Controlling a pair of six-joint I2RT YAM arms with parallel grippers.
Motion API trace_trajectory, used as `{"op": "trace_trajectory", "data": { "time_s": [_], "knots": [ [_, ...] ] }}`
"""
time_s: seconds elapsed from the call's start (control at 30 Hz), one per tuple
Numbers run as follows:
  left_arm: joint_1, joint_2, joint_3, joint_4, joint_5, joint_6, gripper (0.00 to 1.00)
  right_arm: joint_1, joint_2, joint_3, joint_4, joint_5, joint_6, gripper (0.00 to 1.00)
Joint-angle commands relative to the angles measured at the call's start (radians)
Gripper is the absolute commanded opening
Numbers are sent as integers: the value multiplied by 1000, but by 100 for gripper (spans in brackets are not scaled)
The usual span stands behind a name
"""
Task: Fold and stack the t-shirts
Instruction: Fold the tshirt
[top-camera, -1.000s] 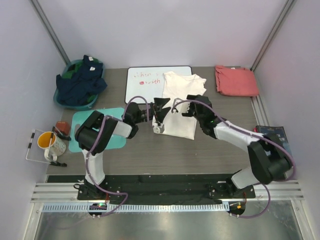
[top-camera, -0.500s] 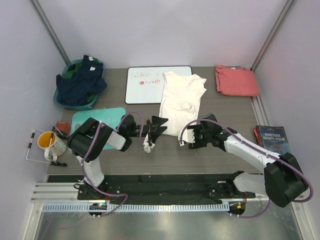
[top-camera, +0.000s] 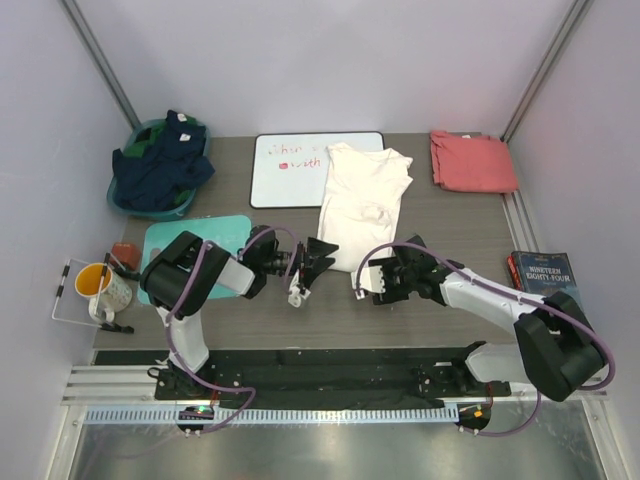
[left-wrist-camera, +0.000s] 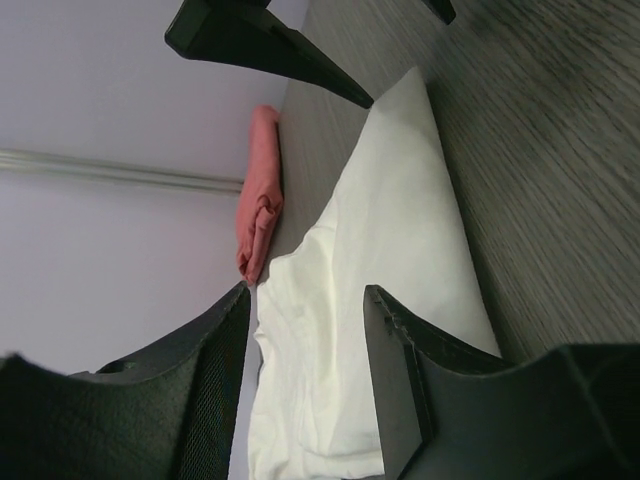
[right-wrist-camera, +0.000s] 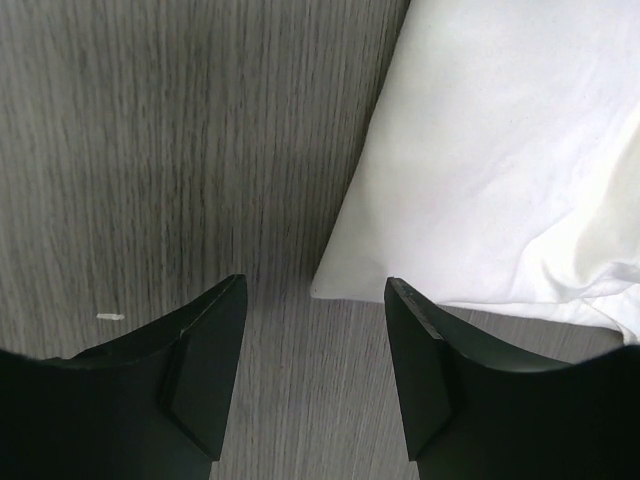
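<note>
T-shirt in cream-white (top-camera: 365, 195) folded lengthwise, rumpled, salmon-red t-shirt (top-camera: 472, 161) folded well apart, left fingers (left-wrist-camera: 398, 375) spread, right fingers (right-wrist-camera: 205, 370) spread.

Bright, even, diffuse light from above. The cream-white t-shirt (top-camera: 362, 205) is nearly washed out; a soft dark shadow lies on the counter (right-wrist-camera: 150, 150) just beside its folded edge.

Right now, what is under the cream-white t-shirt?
The cream-white t-shirt lies on the table, its far part covering the right end of the whiteboard. Whatever else lies beneath is hidden by cloth.
</note>
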Motion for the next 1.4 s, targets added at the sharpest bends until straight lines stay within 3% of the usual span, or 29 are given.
{"op": "trace_trajectory", "data": {
  "time_s": [0.0, 0.07, 0.13, 0.17, 0.2, 0.3, 0.63, 0.83, 1.2, 1.37],
  "knots": [
    [31, 7, 55, -199, 87, 100, 50, 6, 36, -11, 142, 31, 21, 63],
    [48, -20, 91, -357, 98, 176, 49, 6, 50, -8, 152, 31, 24, 62],
    [62, -92, 143, -756, 96, 329, 47, 6, 55, -3, 152, 31, 26, 62],
    [65, -108, 242, -955, 73, 417, 45, 6, 55, -3, 153, 31, 26, 62],
    [68, -114, 313, -1349, 54, 568, 43, 6, 56, -4, 152, 31, 28, 62],
    [85, -64, 444, -1682, 18, 811, 40, 6, 62, -6, 163, 30, 29, 62],
    [103, -34, 440, -1795, 36, 973, 42, 6, 73, 3, 167, 39, 44, 62],
    [103, -1, 392, -1628, 32, 968, 44, 6, 69, -3, 167, 54, 52, 62],
    [100, -16, 269, -1076, -17, 662, 46, 6, 47, -4, 138, 74, 41, 62],
    [99, 7, 268, -1004, -80, 614, 47, 6, 52, -1, 138, 80, 41, 62]
  ]
}}
